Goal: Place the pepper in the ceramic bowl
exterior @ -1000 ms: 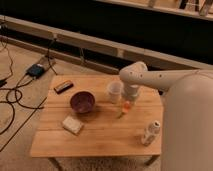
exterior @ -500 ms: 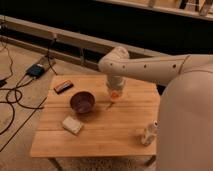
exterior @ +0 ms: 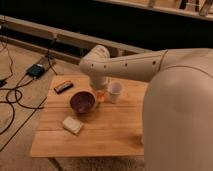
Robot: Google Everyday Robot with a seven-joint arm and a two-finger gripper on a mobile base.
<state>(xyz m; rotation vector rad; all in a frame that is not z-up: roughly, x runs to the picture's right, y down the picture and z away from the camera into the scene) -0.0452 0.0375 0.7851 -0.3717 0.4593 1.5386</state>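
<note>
You had the gripper (exterior: 100,91) well above the worktop (exterior: 107,135), over the narrow gap between the ceramic bowl (exterior: 82,101) and the white cup (exterior: 115,92). The fingers were closed. The pepper (exterior: 102,96) appeared to sit between them, though the view there was dim and I could not be fully sure of the grip. The pepper showed only as a small orange piece just under the wrist, beside the right rim of the bowl and not inside it.

The bowl was round, dark maroon and glossy, wider than the cup, and it stood upright on the left middle part of the worktop. A tan block (exterior: 72,124) lay in front of the bowl, apart from it and nearer to the front edge. A dark flat object (exterior: 63,86) lay close to the back left corner. Bare wood showed from the bowl and cup toward the near edge. The arm (exterior: 130,64) reached in from the right, and the robot's pale body hid the right edge of the worktop. Cables (exterior: 15,100) ran over the floor on the left.
</note>
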